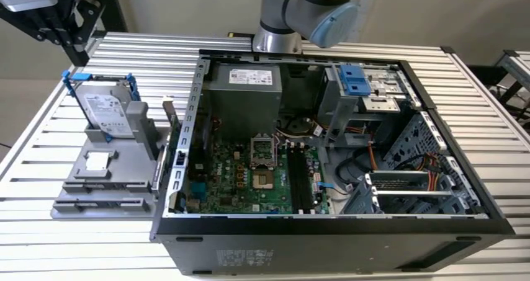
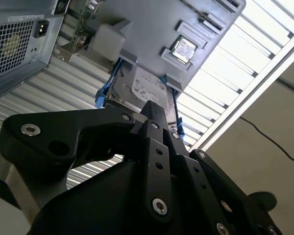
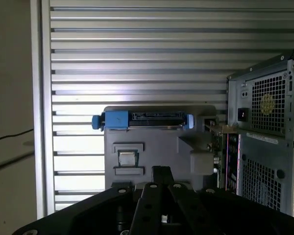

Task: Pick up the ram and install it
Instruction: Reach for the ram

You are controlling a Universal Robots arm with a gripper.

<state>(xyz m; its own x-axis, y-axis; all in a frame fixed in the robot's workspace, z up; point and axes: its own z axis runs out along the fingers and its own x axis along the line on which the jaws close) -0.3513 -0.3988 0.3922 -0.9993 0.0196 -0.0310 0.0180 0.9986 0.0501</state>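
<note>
Aloft, tool [image 3: 160,170] near gray holder [image 3: 157,147], upright hard drive [image 3: 147,118].

The ram [image 1: 169,121] is a thin, flat, dark stick standing upright on one long edge. It sits in a long slot at the end of the grey holder [image 1: 108,182] away from the hard drive. In the first wrist view the ram [image 3: 220,152] is hidden behind the gripper
</note>
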